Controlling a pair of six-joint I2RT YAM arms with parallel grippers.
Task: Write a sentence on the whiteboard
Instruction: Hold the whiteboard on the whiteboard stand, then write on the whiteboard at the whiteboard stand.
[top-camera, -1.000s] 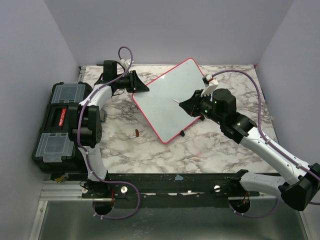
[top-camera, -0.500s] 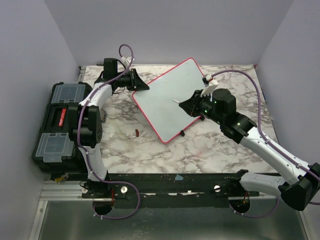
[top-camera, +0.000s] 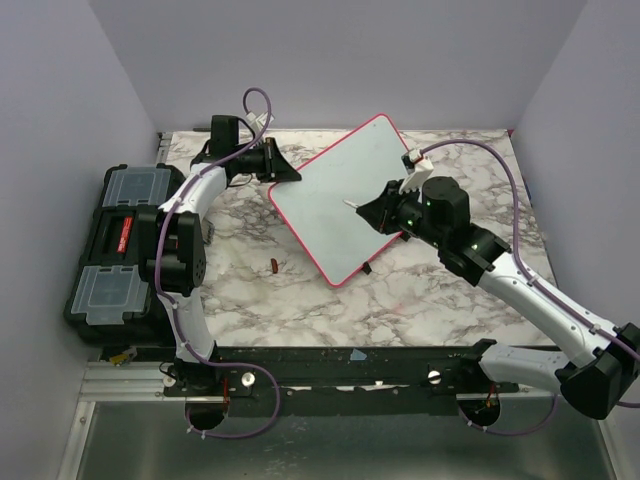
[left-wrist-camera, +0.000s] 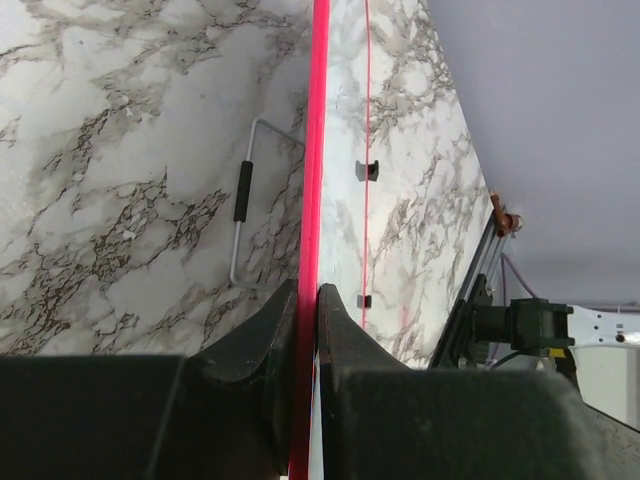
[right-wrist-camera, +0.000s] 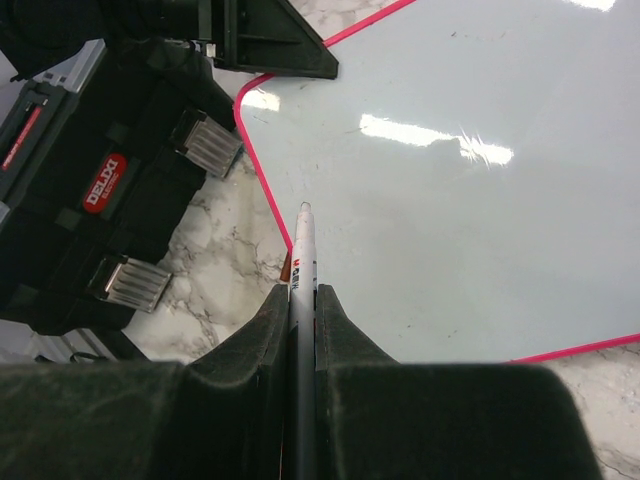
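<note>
One whiteboard (top-camera: 335, 200), red-framed and pale, sits diagonally on the far middle of the marble table (top-camera: 420, 300). Its face shows plain grey-white with bright glare.

Two grippers work on it. The left gripper (top-camera: 290, 178) is pinched on the frame at the board's left corner. The right gripper (top-camera: 365, 207) is clamped on one white marker (top-camera: 352, 203), whose tip points over the board's left part. The tip does not touch the board.

One black toolbox (top-camera: 115, 250) stands at the table's left edge, and one small reddish thing (top-camera: 272, 265) lies near the board's near side.

Only the left wrist view shows the frame edge-on between the fingers (left-wrist-camera: 280, 330), plus a wire stand (left-wrist-camera: 243, 205) beside it. Only the right wrist view shows the marker's red print.
</note>
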